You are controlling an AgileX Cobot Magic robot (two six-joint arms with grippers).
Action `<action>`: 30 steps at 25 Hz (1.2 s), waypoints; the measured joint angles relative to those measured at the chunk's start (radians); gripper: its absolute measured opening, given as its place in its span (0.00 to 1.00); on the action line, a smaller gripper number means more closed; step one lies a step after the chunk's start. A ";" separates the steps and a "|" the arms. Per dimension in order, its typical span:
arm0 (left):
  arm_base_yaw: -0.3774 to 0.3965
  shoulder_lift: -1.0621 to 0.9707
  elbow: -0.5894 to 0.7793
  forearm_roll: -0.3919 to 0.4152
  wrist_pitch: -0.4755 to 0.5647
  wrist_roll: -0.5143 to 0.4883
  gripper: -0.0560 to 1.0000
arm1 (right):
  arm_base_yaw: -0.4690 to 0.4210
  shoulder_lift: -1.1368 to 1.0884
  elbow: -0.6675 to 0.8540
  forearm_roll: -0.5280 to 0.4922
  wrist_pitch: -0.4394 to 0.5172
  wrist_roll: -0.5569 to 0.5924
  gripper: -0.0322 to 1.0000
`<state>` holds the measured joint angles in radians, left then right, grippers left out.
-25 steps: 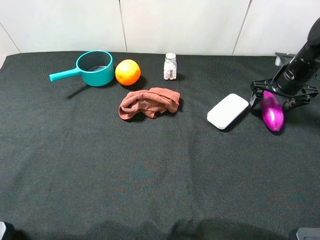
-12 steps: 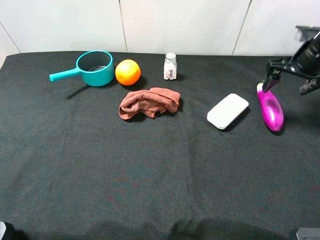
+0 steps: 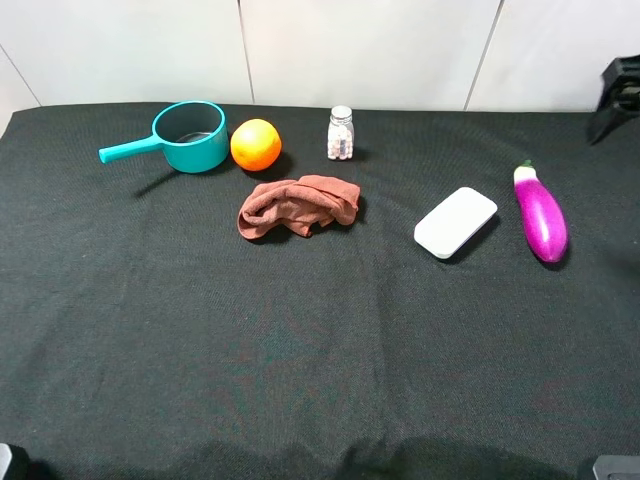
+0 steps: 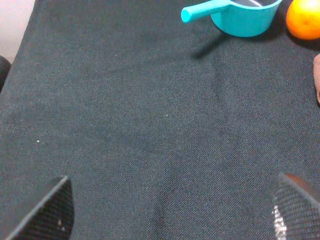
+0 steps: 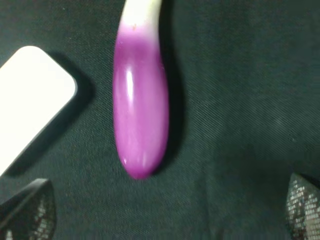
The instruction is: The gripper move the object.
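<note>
The black cloth (image 3: 300, 330) covers the whole table and reaches the white wall at the back. All the things stand in the back half; the front half of the cloth is free over its whole width, so there is much room there.

The eggplant (image 3: 541, 213) lies flat on the cloth at the right side, near the right edge, with its green stem toward the wall and its round purple end toward the front. Just beside it, on its left, lies the white flat box (image 3: 456, 222); the two are near but they do not touch, a strip of cloth is between them. Nothing touches the eggplant. Between the eggplant and the right edge there is only a narrow free band.

Farther left lies the crumpled brown cloth (image 3: 298, 206), and behind it stand the small jar (image 3: 341, 133), the orange ball (image 3: 255, 144) and the teal pot (image 3: 190, 136) with its handle pointing left. The pot and the ball are very close together.

The right gripper (image 5: 165, 212) is raised above the eggplant and well apart from it; in the high view only a dark part of it shows at the upper right edge (image 3: 620, 95). Its two fingertips (image 5: 30, 212) stand far apart at both sides of the wrist view, so it is wide open and holds nothing.

The left gripper (image 4: 170, 210) is held up outside the high view at the left side, in front of the pot. Its fingers are also far apart, and it is empty.
</note>
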<state>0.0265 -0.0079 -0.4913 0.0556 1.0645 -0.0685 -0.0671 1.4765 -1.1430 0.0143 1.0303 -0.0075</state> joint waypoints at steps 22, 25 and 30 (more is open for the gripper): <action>0.000 0.000 0.000 0.000 0.000 0.000 0.84 | 0.000 -0.953 0.613 -0.057 -0.089 0.102 0.70; 0.000 0.000 0.000 0.000 0.000 0.000 0.84 | 0.000 -1.095 0.619 -0.056 -0.040 0.087 0.70; 0.000 0.000 0.000 0.000 0.000 0.000 0.84 | 0.000 -1.326 0.622 -0.049 0.021 0.058 0.70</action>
<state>0.0265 -0.0079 -0.4913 0.0556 1.0645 -0.0685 -0.0671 0.1509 -0.5205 -0.0347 1.0516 0.0508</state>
